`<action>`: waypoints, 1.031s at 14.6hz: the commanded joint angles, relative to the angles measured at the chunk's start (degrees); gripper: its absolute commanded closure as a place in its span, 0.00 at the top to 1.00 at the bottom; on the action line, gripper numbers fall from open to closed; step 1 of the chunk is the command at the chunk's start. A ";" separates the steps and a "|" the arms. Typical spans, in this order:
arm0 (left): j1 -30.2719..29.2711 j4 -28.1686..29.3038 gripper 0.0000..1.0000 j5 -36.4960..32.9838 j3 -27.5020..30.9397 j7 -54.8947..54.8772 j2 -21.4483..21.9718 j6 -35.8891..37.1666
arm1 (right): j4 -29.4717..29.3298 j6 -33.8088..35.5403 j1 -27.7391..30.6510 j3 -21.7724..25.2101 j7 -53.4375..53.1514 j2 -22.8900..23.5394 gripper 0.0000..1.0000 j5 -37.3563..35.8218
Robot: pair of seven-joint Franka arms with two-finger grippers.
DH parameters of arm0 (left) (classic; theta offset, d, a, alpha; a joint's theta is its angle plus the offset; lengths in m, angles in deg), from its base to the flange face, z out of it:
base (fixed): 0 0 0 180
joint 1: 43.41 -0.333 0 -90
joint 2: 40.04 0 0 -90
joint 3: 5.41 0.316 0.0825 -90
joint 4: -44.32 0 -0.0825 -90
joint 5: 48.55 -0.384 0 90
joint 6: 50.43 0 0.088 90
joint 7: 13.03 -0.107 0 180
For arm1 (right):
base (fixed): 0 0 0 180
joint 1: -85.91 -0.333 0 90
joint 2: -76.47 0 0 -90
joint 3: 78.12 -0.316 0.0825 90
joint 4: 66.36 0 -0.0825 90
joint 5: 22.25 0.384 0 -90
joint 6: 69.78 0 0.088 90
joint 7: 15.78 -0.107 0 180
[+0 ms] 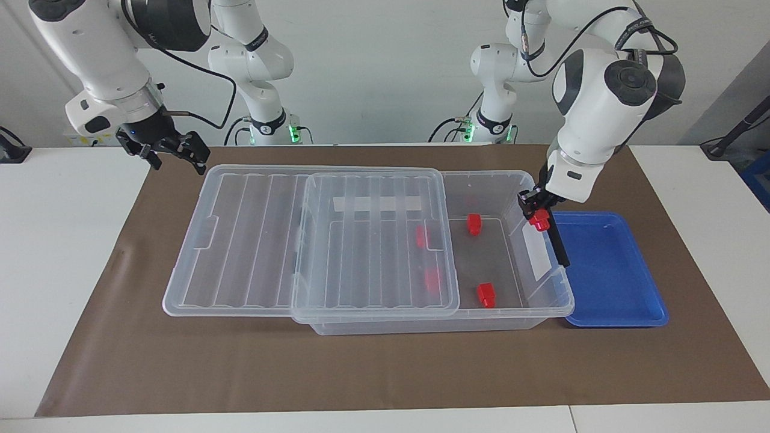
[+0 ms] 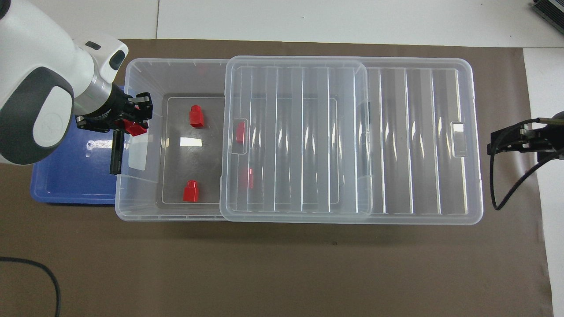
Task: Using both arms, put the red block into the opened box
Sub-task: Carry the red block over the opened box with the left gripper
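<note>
Red block (image 1: 539,221) pinched tight in my left gripper (image 1: 537,211), raised over the box's (image 1: 544,307) black clip handle (image 1: 554,233) to clear the wall before dropping inside. My right gripper (image 1: 174,154) waits wide open beside the slid-back lid (image 1: 252,240).

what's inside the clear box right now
Two red blocks lie on the open part of the box floor. Two more show blurred through the lid; the rest under it is unclear.

Bright even light, sharp frames, glare on the box (image 2: 191,141) floor.
</note>
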 commanded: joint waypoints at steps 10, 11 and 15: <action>7.36 23.47 0.00 -5.47 0.53 2.44 2.36 -28.77 | 1.75 -0.85 0.87 -0.40 1.50 -1.39 1.00 0.40; 7.36 24.70 0.00 -5.65 0.53 2.44 2.27 -30.09 | 1.75 -0.85 0.96 -0.40 1.50 -1.47 1.00 0.40; 7.36 29.89 0.00 -7.14 0.53 2.44 1.13 -37.39 | 1.84 -0.93 0.96 -0.40 1.50 -1.48 1.00 0.40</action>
